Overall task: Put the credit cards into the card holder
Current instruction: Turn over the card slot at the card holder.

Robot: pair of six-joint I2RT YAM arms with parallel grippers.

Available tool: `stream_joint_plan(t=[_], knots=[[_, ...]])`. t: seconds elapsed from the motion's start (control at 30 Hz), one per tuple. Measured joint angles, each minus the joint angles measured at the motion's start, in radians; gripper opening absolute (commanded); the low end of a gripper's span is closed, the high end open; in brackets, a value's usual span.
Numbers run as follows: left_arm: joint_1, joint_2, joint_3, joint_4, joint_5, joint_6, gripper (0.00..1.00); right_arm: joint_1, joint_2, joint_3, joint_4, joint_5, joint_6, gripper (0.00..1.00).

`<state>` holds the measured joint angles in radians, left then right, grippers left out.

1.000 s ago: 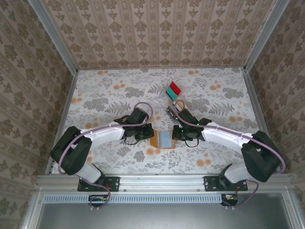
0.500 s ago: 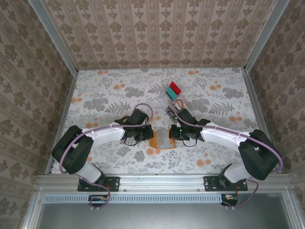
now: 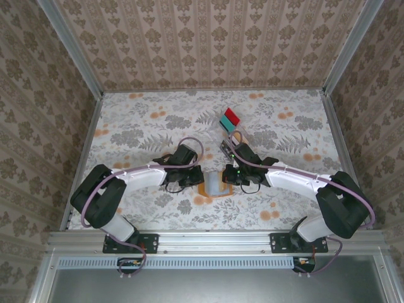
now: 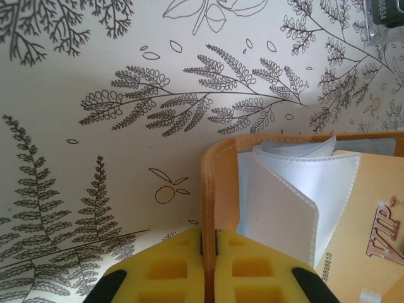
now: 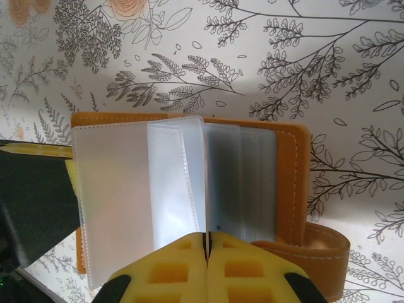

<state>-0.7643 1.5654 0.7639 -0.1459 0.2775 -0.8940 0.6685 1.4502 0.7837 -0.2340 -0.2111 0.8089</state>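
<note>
Two credit cards (image 3: pixel 230 118), red and teal, show plainly at the far side of the table (image 3: pixel 126 126); the others in that pile lie half under the right arm and are hard to tell apart; from above, the card holder (image 3: pixel 214 184) lies open near the front of the table, between the two wrists, which cover its ends; the left pincer (image 4: pixel 209 237) has its yellow pads pressed onto the holder's orange edge; a beige card (image 4: pixel 379 233) lettered VIP is cut off by the frame; the right pincer (image 5: pixel 207 237) pinches one of the clear sleeves (image 5: pixel 177 183) from the holder's near side; a strap (image 5: pixel 328 252) curls just beside it
</note>
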Motion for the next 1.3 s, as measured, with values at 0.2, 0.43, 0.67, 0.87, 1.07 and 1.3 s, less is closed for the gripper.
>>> stream_joint_plan(t=[0.2, 0.43, 0.67, 0.87, 1.07, 1.3], knots=[[0.000, 0.006, 0.000, 0.006, 0.000, 0.000, 0.08, 0.001, -0.019, 0.000, 0.001, -0.007, 0.009, 0.03], [-0.001, 0.006, -0.001, 0.010, 0.000, 0.001, 0.08, 0.002, -0.032, 0.001, 0.003, -0.021, 0.009, 0.04], [-0.001, 0.010, -0.001, 0.016, 0.000, 0.001, 0.08, 0.010, -0.021, 0.001, 0.028, -0.049, 0.009, 0.04], [-0.001, 0.012, -0.004, 0.023, 0.000, 0.000, 0.08, 0.033, 0.023, 0.023, 0.058, -0.066, 0.012, 0.04], [-0.001, 0.012, -0.011, 0.031, -0.001, 0.000, 0.12, 0.043, 0.063, 0.035, 0.063, -0.058, 0.019, 0.04], [-0.001, 0.011, -0.025, 0.021, -0.016, 0.006, 0.30, 0.043, 0.092, 0.035, 0.063, -0.048, 0.031, 0.04]])
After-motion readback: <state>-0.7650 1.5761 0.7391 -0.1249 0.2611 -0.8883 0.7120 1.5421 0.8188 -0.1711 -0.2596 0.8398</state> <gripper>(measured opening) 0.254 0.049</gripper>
